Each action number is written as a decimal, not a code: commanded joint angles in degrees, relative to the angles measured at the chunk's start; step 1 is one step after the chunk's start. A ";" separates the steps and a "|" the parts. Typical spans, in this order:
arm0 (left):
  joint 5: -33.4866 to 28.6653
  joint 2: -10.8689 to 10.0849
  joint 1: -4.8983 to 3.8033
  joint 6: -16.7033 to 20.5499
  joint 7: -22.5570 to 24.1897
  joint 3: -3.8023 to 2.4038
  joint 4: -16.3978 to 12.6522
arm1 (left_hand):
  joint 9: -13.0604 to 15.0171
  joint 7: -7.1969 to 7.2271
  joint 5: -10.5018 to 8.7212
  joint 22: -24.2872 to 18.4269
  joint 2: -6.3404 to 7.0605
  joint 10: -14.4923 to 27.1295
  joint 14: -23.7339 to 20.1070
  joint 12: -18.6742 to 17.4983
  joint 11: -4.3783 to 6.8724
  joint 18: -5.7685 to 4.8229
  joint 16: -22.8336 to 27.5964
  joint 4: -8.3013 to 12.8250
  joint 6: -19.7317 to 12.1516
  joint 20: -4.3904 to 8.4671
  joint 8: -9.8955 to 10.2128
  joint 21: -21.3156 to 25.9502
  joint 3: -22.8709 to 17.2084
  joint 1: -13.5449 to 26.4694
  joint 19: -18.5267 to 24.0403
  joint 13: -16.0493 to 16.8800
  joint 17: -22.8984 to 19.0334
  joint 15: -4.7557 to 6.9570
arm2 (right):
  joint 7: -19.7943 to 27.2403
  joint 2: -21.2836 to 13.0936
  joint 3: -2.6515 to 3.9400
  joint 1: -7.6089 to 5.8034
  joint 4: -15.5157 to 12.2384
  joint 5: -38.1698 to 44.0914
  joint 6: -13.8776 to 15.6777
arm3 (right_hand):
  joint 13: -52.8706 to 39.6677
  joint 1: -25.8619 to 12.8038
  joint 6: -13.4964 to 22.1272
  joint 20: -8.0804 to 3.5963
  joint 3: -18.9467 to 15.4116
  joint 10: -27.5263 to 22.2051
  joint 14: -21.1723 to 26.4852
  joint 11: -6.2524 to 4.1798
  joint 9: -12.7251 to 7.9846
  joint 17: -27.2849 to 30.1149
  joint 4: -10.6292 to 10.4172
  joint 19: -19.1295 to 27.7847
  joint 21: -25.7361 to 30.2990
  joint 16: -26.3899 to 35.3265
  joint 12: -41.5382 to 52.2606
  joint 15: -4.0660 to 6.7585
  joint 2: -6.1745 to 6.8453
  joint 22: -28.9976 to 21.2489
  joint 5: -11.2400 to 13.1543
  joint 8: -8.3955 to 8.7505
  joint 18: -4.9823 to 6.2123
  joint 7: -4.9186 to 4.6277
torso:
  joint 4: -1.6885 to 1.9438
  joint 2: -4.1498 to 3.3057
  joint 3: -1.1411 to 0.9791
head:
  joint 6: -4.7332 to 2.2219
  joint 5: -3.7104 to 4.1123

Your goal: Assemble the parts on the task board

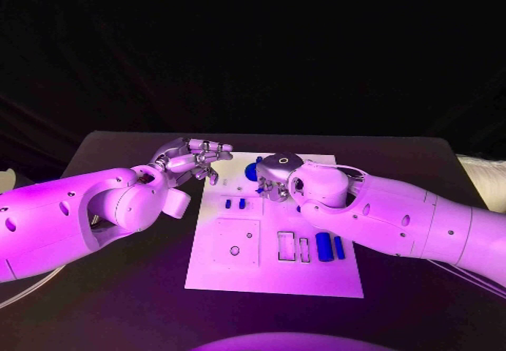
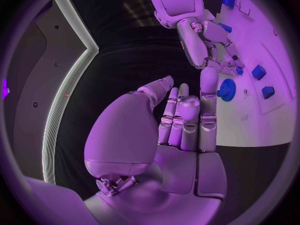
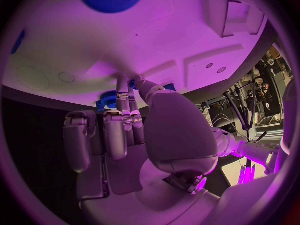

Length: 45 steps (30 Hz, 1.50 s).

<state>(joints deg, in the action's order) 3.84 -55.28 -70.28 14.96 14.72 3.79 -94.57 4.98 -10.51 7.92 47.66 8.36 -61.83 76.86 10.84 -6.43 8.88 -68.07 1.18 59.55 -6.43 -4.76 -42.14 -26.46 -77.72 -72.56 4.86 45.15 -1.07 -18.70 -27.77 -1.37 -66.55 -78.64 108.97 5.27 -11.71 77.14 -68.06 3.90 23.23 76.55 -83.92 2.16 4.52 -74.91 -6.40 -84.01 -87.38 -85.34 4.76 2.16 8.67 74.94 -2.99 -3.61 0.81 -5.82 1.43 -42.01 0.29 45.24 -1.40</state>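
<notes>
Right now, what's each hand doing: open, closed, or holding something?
Left hand: open, holding nothing, beside the task board.
Right hand: fingertips at a small blue part on the board; cannot tell whether it grips it.

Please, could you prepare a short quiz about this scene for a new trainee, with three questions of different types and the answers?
1. True or false: the left hand holds a blue part.
2. Which hand reaches down over the middle of the white board? A: the left hand. B: the right hand.
3. How many long blue cylinders lie side by side near the board's right edge?

Key: 1 false; 2 B; 3 two.
</notes>
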 commanded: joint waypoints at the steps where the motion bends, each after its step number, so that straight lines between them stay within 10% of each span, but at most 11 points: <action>1: 0.23 0.11 -0.04 -0.75 0.07 -0.03 -0.21 | -0.07 -0.12 0.03 -0.06 -0.45 0.31 -0.20 0.20 -0.03 0.99 -0.20 0.08 -0.32 -0.30 -0.07 0.27 0.27 -0.09 0.04 -0.07 -0.06 -0.11 | -0.42 -0.05 -0.16 0.14 0.28 0.44 -2.21 | -0.17 0.74 0.28 -0.04 -0.24 -0.41 -4.81 -0.25 0.02 -9.08 0.41 -3.78 0.27 -0.24 0.40 0.06 0.26 11.55 0.21 -0.18 0.22 0.04 | 0.04 -0.01 0.01 | 0.05 0.05; 20: 0.23 0.11 -0.04 -0.67 0.02 -0.02 -0.32 | -0.13 -0.17 0.05 -0.19 -0.49 0.48 -0.26 0.31 -0.08 1.00 -0.16 0.14 -0.46 -0.32 -0.05 0.44 0.27 -0.19 0.10 -0.09 -0.20 -0.15 | -1.64 -0.23 -0.36 0.18 0.76 1.08 -5.43 | -0.81 1.88 0.74 -0.07 -0.91 -1.12 -4.81 -0.14 -0.18 -9.17 1.50 -3.72 0.35 -0.31 0.64 0.02 0.65 11.47 0.22 -0.07 0.25 -0.13 | 0.01 0.02 0.02 | 0.38 0.08; 45: 0.23 0.16 -0.04 -0.67 -0.17 -0.02 -0.23 | -0.13 -0.17 0.05 -0.19 -0.49 0.48 -0.26 0.31 -0.08 1.00 -0.16 0.14 -0.46 -0.32 -0.05 0.44 0.27 -0.19 0.10 -0.09 -0.20 -0.15 | -0.27 -0.78 -0.39 0.18 0.23 -0.22 -1.73 | -0.87 0.73 6.87 0.53 -2.36 -4.09 -4.73 0.85 -0.84 -8.96 0.54 -3.68 0.43 -0.13 -0.13 -0.74 1.04 11.42 0.22 0.10 0.26 -1.15 | 0.04 -0.01 0.02 | 0.38 0.13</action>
<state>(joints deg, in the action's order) 3.89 -55.23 -70.28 14.97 14.36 3.80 -94.70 4.95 -10.72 7.92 47.55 8.36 -61.83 76.87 10.84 -6.43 8.87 -68.07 1.18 59.34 -6.43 -4.76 -41.93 -26.46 -77.72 -72.56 4.82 45.01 -1.06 -18.83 -28.35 -1.45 -66.78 -78.58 108.82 4.89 -12.62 78.34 -61.52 3.90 21.18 72.88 -83.91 2.98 3.60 -74.94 -5.93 -84.01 -87.19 -85.33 4.81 1.74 9.60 74.91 -3.02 -3.68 0.81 -6.83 1.44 -41.99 0.32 45.55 -1.30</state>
